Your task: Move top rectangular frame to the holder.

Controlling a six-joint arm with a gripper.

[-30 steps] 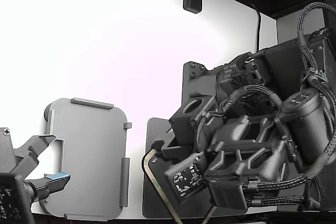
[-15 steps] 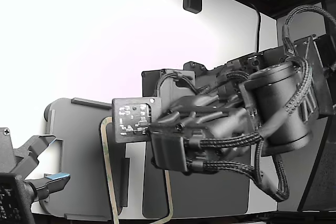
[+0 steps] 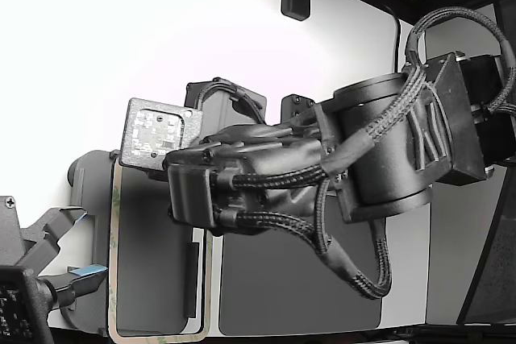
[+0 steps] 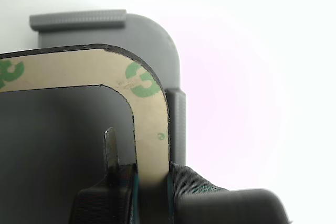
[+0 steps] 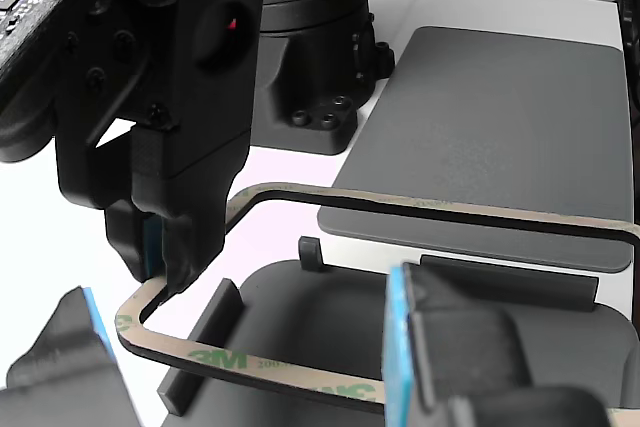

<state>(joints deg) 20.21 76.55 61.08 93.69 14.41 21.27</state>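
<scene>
The pincer (image 5: 160, 262) is clenching one side strip of the top rectangular frame (image 3: 114, 279), its fingers (image 4: 111, 150) pressing the tan band from both faces. The frame is hanging above the holder (image 3: 153, 271), reaching away from the pincer across the grey plate. The wrist view is showing green print on the strip (image 4: 142, 85) and a holder corner tab behind it; whether the frame is touching the holder cannot be told. The other view is revealing a gap beneath the frame (image 5: 420, 209), with the dark pad (image 5: 500, 117) lying beyond the pincer.
</scene>
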